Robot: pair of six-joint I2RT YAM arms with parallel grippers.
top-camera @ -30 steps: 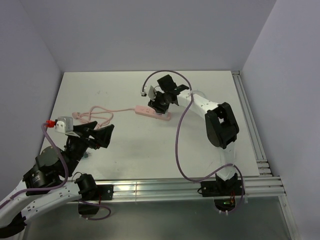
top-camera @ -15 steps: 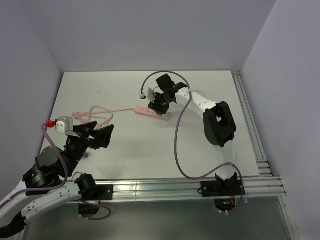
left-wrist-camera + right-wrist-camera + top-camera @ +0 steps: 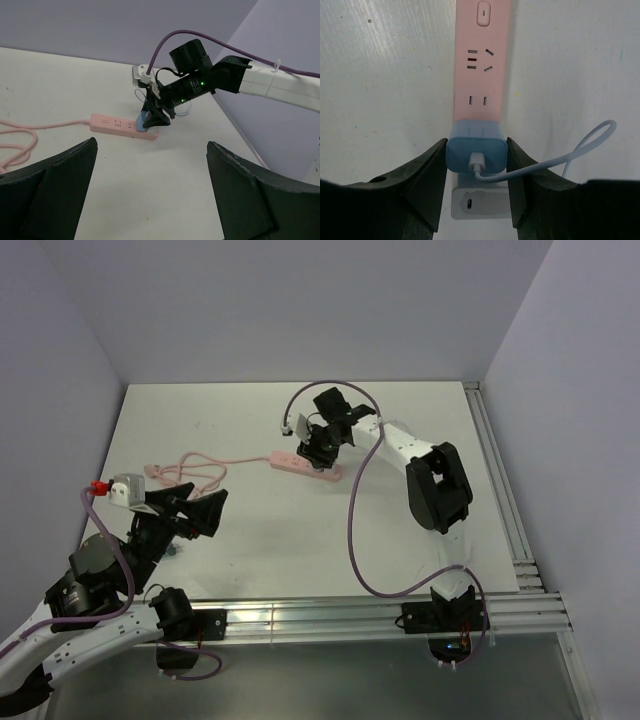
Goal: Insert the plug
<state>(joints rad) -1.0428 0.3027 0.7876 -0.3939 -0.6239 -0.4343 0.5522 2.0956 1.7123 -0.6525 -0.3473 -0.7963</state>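
The right gripper [image 3: 318,447] is pinching the plug [image 3: 476,152]. Its two black fingers [image 3: 427,175] press on the left and right sides of the light-blue body, closed about halfway, as far as the plug's width allows. The plug sits on the face of the pink power strip [image 3: 482,60], just past the two-slot socket and toward the end away from the switch. Whether its prongs are fully in cannot be told. A thin white cable [image 3: 580,150] leaves the middle of the plug's top and curls off in a loop to the right. A white block with a small slot [image 3: 481,204] shows just below the plug, between the fingers.

The right arm reaches out across the table [image 3: 260,540] toward its far middle, wrist bent down, so the gripper stands over the strip's right end.

The left gripper [image 3: 152,145] is spread wide and holds nothing — its dark fingers frame the left wrist view, with bare tabletop between them. The left arm is folded back at the near left corner, gripper raised off the table and aimed toward the strip, well apart from it. The strip's pink cord [image 3: 195,465] loops across the left part of the table.
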